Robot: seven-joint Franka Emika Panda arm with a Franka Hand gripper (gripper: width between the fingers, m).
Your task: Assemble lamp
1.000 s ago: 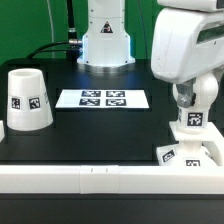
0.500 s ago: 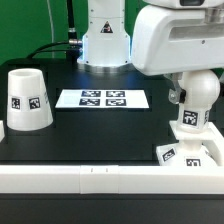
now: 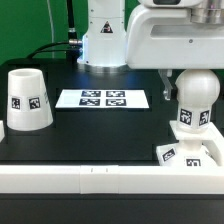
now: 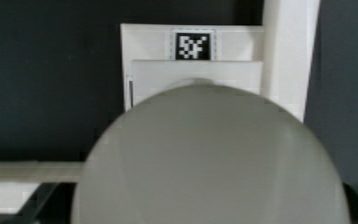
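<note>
Gripper itself partly visible in both views, my arm (image 3: 165,35) fills the upper part of the exterior view's right side and hangs directly over the bulb (image 3: 193,100); finger state cannot tell, fingers partly hidden behind the arm's body and the bulb's round head. Bulb stands upright on the base (image 3: 190,152) at the exterior view's right, near the front; its tag faces the camera just under the round head. Base is raised, square, tags on its front edge, sitting just behind the white front rail (image 3: 90,178). In the wrist view the bulb's rounded head (image 4: 202,160) blocks most of the picture, with the base (image 4: 194,70) and one of its tags showing beyond it. Shade (image 3: 26,99) stands apart at the exterior view's left, wide end down, nothing visible in or on it, tag facing front. Marker board (image 3: 102,98) lies flat on the black table (image 3: 100,135) between shade and bulb, toward the back. Arm's pedestal (image 3: 105,40) sits behind the marker board.
</note>
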